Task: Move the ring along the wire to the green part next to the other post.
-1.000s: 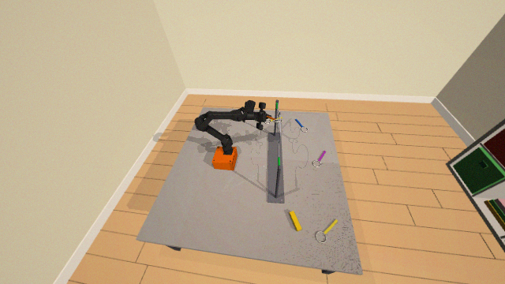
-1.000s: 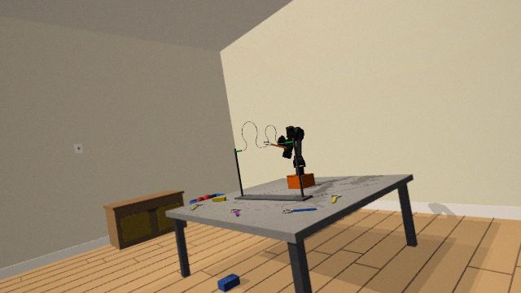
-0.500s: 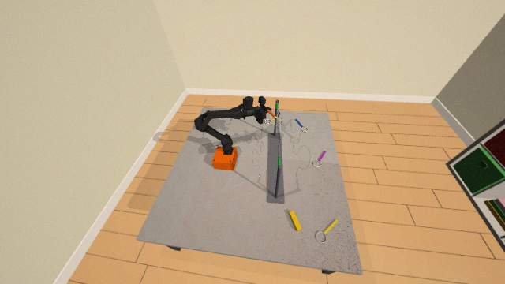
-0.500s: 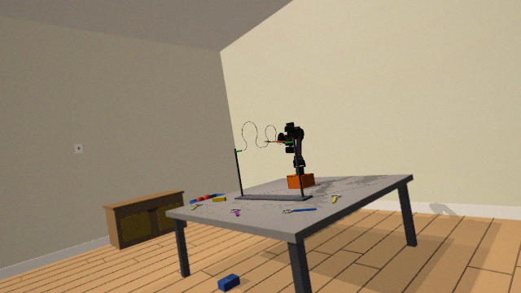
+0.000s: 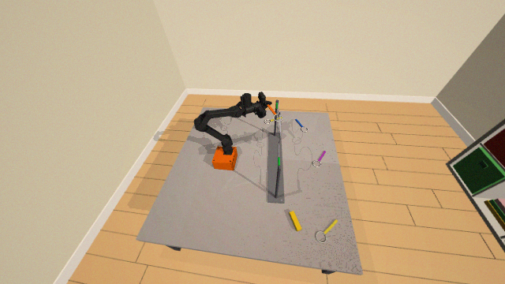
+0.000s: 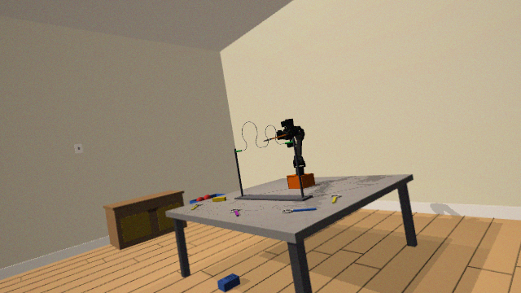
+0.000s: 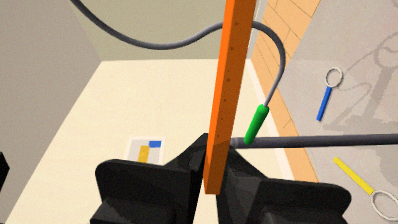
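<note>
The arm's orange base (image 5: 225, 158) sits on the left part of the grey table (image 5: 197, 221), and the black arm (image 5: 215, 118) reaches up and across toward the far end of the wire stand. The gripper (image 7: 212, 165) is clenched on the orange handle (image 7: 230, 95), which in the wrist view runs up between the two black fingers and out of the top of the frame. In the exterior view the handle (image 6: 275, 138) points away from the gripper (image 6: 285, 134) toward the loops of the grey wire (image 6: 249, 134); the ring at its tip is too small to make out there, so whether the wire passes through it cannot be told. Just right of the handle in the wrist view, the green part (image 7: 256, 124) joins the dark post (image 7: 320, 141), with the grey wire (image 7: 165, 44) curving away above it and crossing behind the handle. The other post (image 6: 238, 172) stands well apart at the stand's opposite end, on the dark base plate (image 5: 274, 197). Further right on the table lie a blue-handled ring (image 5: 301, 125), a purple-handled ring (image 5: 319, 158), a yellow block (image 5: 295, 220) and a yellow-handled ring (image 5: 327, 230). A shelf (image 5: 467, 185) stands at the right edge.
</note>
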Tool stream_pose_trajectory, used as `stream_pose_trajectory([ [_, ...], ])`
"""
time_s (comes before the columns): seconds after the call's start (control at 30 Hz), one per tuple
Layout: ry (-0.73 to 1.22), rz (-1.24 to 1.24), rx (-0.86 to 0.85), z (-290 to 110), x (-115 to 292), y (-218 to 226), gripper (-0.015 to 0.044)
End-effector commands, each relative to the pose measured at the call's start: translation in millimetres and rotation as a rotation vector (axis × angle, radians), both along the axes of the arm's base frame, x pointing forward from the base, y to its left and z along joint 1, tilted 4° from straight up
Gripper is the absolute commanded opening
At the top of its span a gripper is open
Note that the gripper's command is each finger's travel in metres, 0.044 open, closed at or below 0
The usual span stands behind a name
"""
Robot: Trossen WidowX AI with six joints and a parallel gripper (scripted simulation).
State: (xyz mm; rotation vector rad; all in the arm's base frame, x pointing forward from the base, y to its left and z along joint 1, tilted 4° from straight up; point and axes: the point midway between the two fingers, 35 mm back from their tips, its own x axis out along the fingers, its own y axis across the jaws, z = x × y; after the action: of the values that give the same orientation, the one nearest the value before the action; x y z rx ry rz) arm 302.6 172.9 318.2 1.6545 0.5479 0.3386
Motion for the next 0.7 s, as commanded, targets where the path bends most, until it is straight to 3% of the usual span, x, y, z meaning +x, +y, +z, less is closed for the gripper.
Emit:
stream_pose_trajectory([
  [0.0, -0.002, 0.002, 0.087, 17, 0, -2, -0.015],
  [0.33, 0.006, -0.005, 0.222, 42, 2, -11, -0.015],
  [0.67, 0.006, -0.005, 0.228, 51, 3, -17, -0.015],
])
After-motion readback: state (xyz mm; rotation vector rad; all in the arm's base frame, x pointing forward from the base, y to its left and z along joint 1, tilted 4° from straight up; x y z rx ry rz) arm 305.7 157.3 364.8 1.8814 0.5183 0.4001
